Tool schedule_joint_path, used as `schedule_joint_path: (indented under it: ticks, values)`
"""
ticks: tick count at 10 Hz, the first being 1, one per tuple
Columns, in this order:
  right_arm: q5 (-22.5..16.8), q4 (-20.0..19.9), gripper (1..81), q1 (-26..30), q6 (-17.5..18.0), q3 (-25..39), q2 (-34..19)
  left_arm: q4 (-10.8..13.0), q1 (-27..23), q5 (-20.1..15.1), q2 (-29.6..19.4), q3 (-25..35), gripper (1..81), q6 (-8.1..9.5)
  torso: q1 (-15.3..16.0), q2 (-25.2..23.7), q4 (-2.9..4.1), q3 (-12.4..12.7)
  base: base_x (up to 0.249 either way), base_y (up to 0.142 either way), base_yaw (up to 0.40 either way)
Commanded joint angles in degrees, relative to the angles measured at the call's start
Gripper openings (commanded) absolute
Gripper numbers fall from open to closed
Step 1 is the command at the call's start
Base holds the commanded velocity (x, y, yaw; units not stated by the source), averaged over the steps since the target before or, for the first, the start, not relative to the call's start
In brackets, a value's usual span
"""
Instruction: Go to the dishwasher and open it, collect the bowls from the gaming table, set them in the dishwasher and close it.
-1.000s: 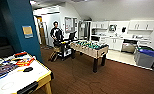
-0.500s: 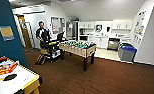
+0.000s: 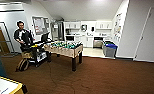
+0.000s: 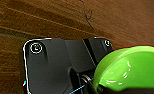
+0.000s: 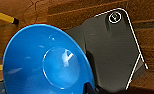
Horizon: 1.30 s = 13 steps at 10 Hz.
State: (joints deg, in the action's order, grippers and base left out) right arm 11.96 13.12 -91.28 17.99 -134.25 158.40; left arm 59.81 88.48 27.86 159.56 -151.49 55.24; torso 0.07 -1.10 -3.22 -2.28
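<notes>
Each end effector grips a bowl by its rim: left the green bowl [image 4: 133,67], right the blue bowl [image 5: 46,62] (light, stiff, likely slippery plastic).

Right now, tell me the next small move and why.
Probably keep driving forward toward the kitchen at the far end, passing right of the foosball table. The green bowl and blue bowl are already carried, and the dishwasher seems to stand there.

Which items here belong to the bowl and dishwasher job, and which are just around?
Job:
green bowl
blue bowl
dishwasher
white table

Just around:
foosball table
person
cart
blue bin
brown carpet
</notes>
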Motion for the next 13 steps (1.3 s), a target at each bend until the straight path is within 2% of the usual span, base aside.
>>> schedule_joint_path:
  ticks: [1, 8, 11, 13]
  values:
    - [-2.1, 1.4, 1.0, 2.2, -0.3, 0.7, -0.5, 0.4, -2.7, -1.0, -1.3, -0.3, 1.0, -0.39, 0.0, 0.0, 0.00, 0.0, 0.000, 0.000, -0.373]
    - [-2.1, 1.4, 1.0, 2.4, -0.3, 0.7, -0.5, 0.4, -2.7, -0.7, -1.6, -0.3, 1.0, -0.30, 0.0, 0.0, 0.00, 0.0, 0.000, 0.000, -0.356]
    - [-2.1, 1.4, 1.0, 2.5, -0.3, 0.7, -0.5, 0.4, -2.7, -0.4, -1.7, -0.3, 1.0, -0.22, 0.0, 0.0, 0.00, 0.0, 0.000, 0.000, -0.196]
    - [-2.1, 1.4, 1.0, 2.5, -0.3, 0.7, -0.6, 0.3, -2.7, -0.3, -1.8, -0.3, 1.0, -0.13, 0.0, 0.0, 0.00, 0.0, 0.000, -0.091, 0.000]
